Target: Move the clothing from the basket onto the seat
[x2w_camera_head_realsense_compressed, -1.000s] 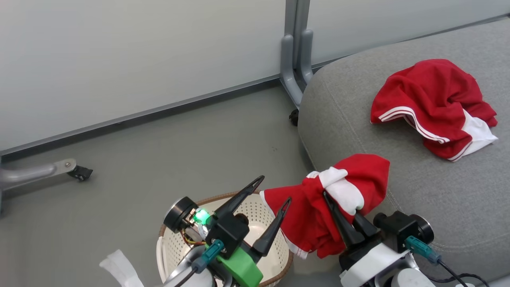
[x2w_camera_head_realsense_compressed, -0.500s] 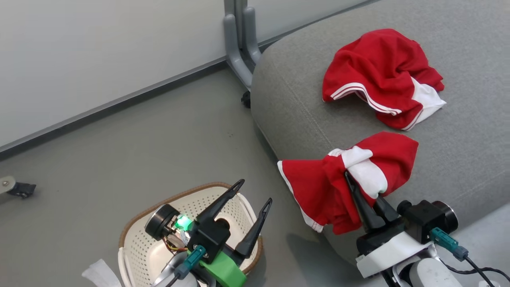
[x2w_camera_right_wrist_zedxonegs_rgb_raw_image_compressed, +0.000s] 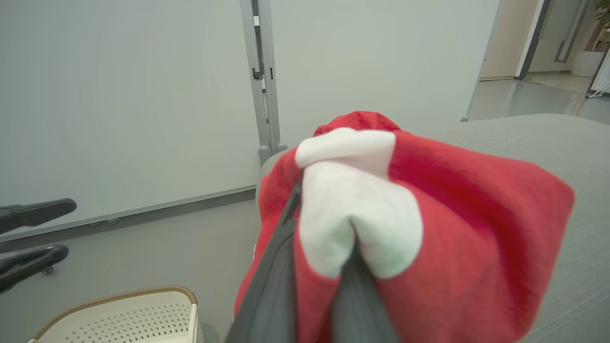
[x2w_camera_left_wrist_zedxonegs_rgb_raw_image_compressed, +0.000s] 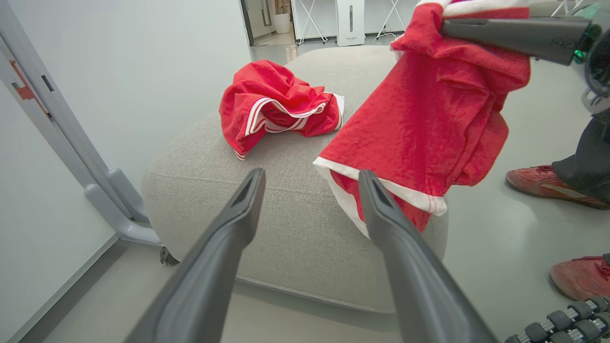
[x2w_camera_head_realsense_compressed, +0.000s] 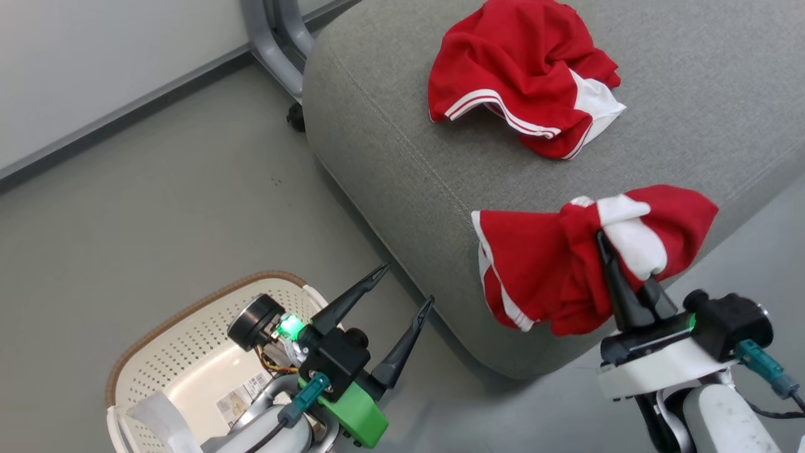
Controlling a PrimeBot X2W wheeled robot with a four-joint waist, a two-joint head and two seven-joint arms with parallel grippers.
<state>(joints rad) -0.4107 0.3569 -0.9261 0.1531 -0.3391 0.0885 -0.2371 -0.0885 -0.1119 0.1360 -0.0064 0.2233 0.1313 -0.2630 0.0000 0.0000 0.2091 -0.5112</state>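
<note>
There, the right gripper (x2w_camera_head_realsense_compressed: 615, 253) is clamped tight on a bunched red garment (x2w_camera_head_realsense_compressed: 541, 270), soft cloth with white trim, drooping over the grey woven seat (x2w_camera_head_realsense_compressed: 402, 145) at its rounded edge. A second crumpled garment (x2w_camera_head_realsense_compressed: 516, 69) lies on the cushion. The left gripper (x2w_camera_head_realsense_compressed: 407, 284), fingers spread wide and empty, hovers by the perforated cream basket (x2w_camera_head_realsense_compressed: 179, 343).

We find no word, brand or number that we can read with any certainty. On the floor of the basket (x2w_camera_head_realsense_compressed: 182, 343) sits a white sticker (x2w_camera_head_realsense_compressed: 242, 395) with dark print and what may be a small picture, but the print is too small for us to make out. In the left wrist view, far behind, a white upright unit (x2w_camera_left_wrist_zedxonegs_rgb_raw_image_compressed: 350, 21) carries a short line of dark lettering low on its front, and that too is too small for us to read
</note>
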